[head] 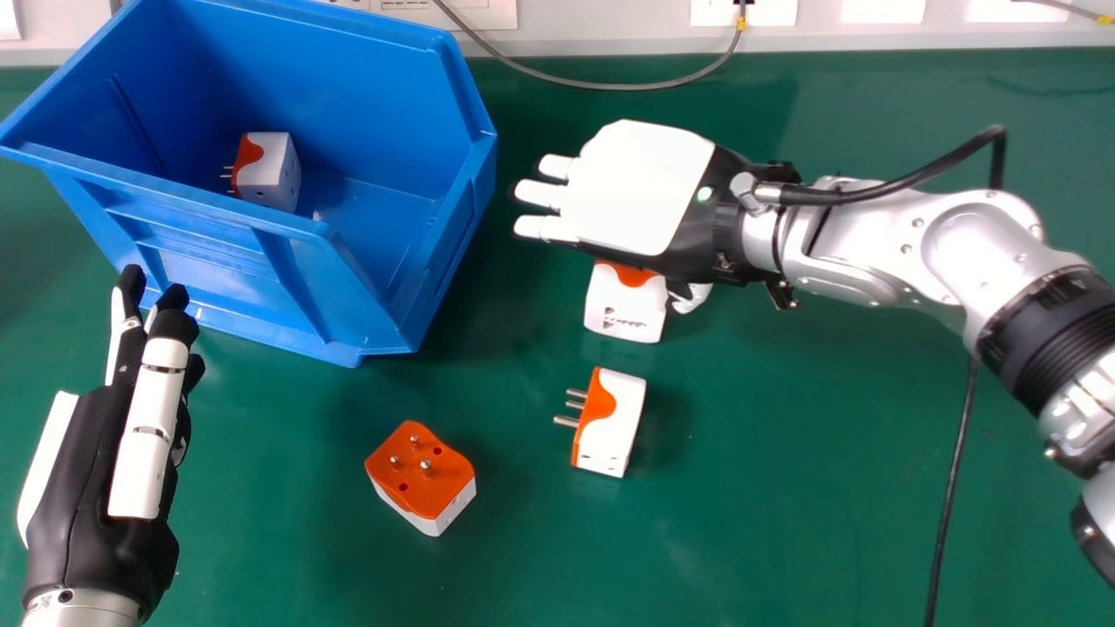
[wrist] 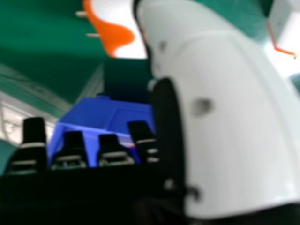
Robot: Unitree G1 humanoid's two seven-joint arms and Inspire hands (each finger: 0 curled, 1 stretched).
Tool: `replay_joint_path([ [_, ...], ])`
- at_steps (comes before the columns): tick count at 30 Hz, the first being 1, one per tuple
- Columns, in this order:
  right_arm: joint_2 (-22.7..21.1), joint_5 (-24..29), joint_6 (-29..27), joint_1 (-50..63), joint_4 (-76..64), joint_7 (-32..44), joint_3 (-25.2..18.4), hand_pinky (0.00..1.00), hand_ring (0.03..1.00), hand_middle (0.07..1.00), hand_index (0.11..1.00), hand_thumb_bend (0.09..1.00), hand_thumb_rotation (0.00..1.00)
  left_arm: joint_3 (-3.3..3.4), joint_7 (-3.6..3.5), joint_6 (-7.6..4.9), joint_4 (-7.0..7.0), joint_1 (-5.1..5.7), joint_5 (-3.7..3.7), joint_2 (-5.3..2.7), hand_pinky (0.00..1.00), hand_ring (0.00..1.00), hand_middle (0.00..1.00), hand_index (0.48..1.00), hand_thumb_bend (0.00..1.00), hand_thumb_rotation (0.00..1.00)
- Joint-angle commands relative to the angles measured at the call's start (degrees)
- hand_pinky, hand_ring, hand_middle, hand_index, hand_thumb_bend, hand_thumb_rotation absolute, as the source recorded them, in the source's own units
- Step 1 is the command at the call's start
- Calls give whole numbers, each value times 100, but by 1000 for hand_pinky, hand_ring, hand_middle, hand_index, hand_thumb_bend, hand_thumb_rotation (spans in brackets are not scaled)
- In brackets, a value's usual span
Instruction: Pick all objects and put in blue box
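Observation:
The right hand [head: 645, 187] is over the table right of the blue box [head: 418, 335], palm down, fingers straight and pointing at the box. Partly under it lies a white and orange adapter [head: 624, 305], beside its thumb. Nearer the front are a second adapter [head: 610, 422] on its side and a third [head: 422, 475] with pins up. One adapter [head: 270, 171] lies inside the box. The left hand [head: 104, 453] stays at the left with straight fingers. In the right hand view, the right hand [wrist: 201, 108] shows its large thumb, with an adapter [wrist: 117, 28] past it and the blue box [wrist: 101, 117] beyond the fingertips.
A grey cable [head: 610, 85] loops across the table's back edge, by the wall. A black cable [head: 954, 488] runs down the right side beneath the right arm. Green tabletop [head: 784, 505] spreads in front of the right arm.

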Motion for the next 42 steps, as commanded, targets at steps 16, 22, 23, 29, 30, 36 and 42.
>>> replay_joint_path([
  [16, 103, -186, -18, -394, 435, -479, 388, 810, 941, 945, 867, 542, 0, 71, -53, -99, -108, 44, -73, 14, 1000, 1000, 1000, 1000, 458, 949],
  [22, 111, -215, -24, -463, 519, -448, 504, 791, 933, 928, 851, 543, 0, 90, -96, -137, -72, 24, -91, 19, 1000, 1000, 1000, 1000, 470, 950],
  [23, 119, -204, -24, -474, 536, -425, 510, 790, 932, 927, 850, 543, 0, 87, -97, -129, -91, 27, -89, 17, 1000, 1000, 1000, 1000, 471, 950],
  [29, 167, -264, 78, -501, 653, -517, 625, 788, 933, 927, 848, 541, 0, 71, -88, -72, -168, 45, -79, 7, 1000, 1000, 1000, 1000, 476, 950],
  [30, 186, -274, 99, -499, 684, -537, 643, 788, 933, 927, 848, 541, 0, 72, -91, -60, -175, 47, -88, 7, 1000, 1000, 1000, 1000, 476, 950],
  [36, 308, -258, 156, -470, 888, -623, 710, 779, 920, 921, 842, 512, 0, 89, -91, -100, -102, 23, -76, 7, 1000, 1000, 1000, 1000, 475, 949],
  [42, 416, -303, 242, -518, 1102, -663, 842, 768, 908, 918, 839, 505, 0, 66, -98, -90, -143, 23, -83, 1, 1000, 1000, 1000, 1000, 472, 952],
])
